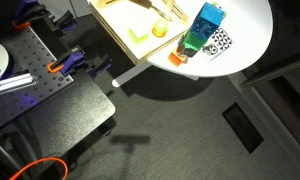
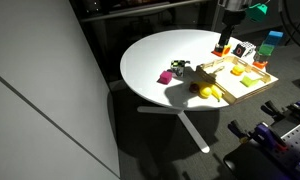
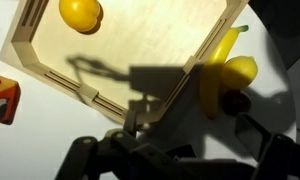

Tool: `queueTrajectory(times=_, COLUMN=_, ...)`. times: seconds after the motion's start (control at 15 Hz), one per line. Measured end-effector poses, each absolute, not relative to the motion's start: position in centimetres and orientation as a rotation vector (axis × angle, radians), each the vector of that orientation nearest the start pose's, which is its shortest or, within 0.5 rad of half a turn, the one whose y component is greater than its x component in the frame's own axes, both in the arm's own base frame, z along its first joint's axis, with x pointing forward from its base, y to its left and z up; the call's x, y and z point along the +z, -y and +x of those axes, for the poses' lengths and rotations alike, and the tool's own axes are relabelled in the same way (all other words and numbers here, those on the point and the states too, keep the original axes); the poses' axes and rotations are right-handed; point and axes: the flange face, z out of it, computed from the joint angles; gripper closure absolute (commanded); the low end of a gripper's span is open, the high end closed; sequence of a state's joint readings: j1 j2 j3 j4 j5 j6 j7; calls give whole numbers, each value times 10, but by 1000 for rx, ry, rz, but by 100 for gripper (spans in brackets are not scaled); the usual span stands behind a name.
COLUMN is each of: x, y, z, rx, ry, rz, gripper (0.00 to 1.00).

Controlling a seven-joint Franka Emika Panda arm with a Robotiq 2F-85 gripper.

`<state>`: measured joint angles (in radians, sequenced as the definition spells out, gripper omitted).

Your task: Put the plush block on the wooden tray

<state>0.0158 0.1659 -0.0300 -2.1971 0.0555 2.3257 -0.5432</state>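
Note:
The wooden tray (image 2: 252, 86) lies on the right part of the round white table (image 2: 155, 55); it also shows in an exterior view (image 1: 118, 40) and in the wrist view (image 3: 50, 75). A small pink plush block (image 2: 165, 75) sits on the table, left of the tray and outside it. My gripper (image 2: 226, 32) hangs above the tray's far corner, well away from the block. In the wrist view the gripper (image 3: 190, 135) is open and empty, over the tray's corner. The plush block is out of the wrist view.
A round orange-yellow fruit lies in the tray, and a banana (image 3: 212, 75) lies by its rim. An orange piece (image 2: 222, 48), a black-and-white checkered item (image 1: 220, 42) and a blue-green block (image 1: 205, 30) stand nearby. A dark small object (image 2: 180, 68) sits beside the plush block.

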Motion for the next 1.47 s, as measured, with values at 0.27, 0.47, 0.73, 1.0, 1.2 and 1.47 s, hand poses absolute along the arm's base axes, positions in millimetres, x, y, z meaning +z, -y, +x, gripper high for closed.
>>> queueTrajectory(times=0.27, x=287, y=1, z=571, rx=49, ry=907, rz=-2955, gripper=0)
queueTrajectory(times=0.47, x=270, y=-3, z=589, rx=46, ry=980, rz=-2929, gripper=0)
queueTrajectory(times=0.73, x=249, y=-13, z=611, rx=22, ry=1059, rz=-2890, gripper=0)
queueTrajectory(times=1.0, x=238, y=-32, z=628, rx=-1, ry=1130, rz=-2838, gripper=0)
queueTrajectory(times=1.2, x=232, y=-47, z=636, rx=-14, ry=1175, rz=-2804, gripper=0)
queueTrajectory(times=1.47, x=223, y=-62, z=642, rx=-23, ry=1228, rz=-2763, gripper=0)
